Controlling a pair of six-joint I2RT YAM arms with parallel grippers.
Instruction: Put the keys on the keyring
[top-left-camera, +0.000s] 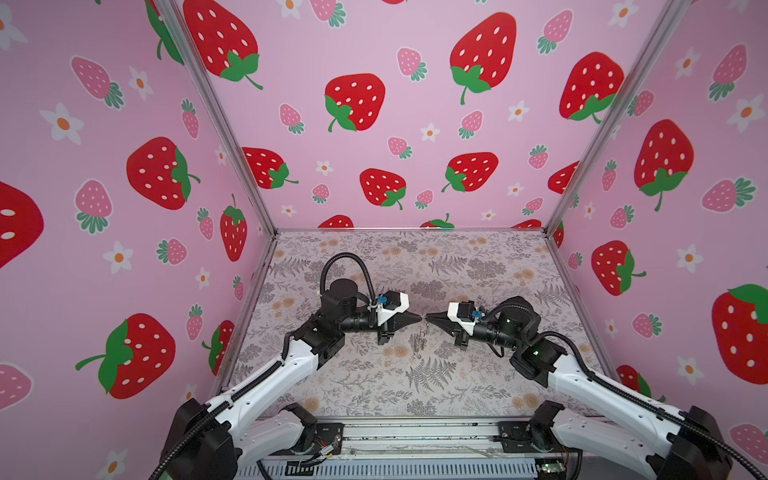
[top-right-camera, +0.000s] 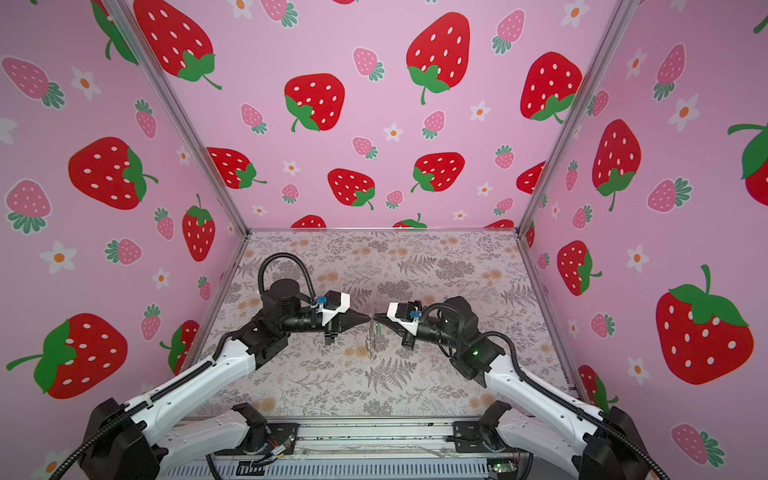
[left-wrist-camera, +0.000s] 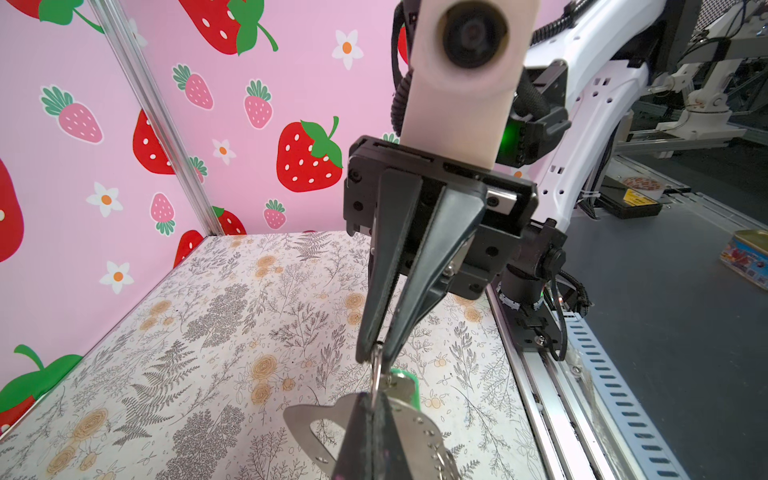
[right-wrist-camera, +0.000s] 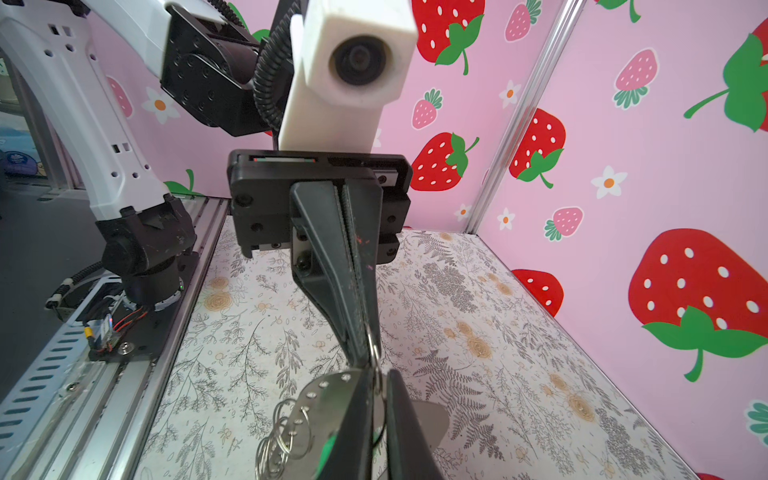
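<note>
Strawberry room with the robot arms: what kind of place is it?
Probably a robot practice booth in a lab: strawberry panels on a metal frame, left arm and right arm mounted on a rail, more machines outside.

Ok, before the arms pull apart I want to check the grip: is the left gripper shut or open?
Shut. In the right wrist view the left gripper has its jaws pressed together along their length, pinching a small metal ring at the tips.

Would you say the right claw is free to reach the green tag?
Probably not: the right claw and left claw both pinch the small ring, and the green tag hangs just below them.
</note>
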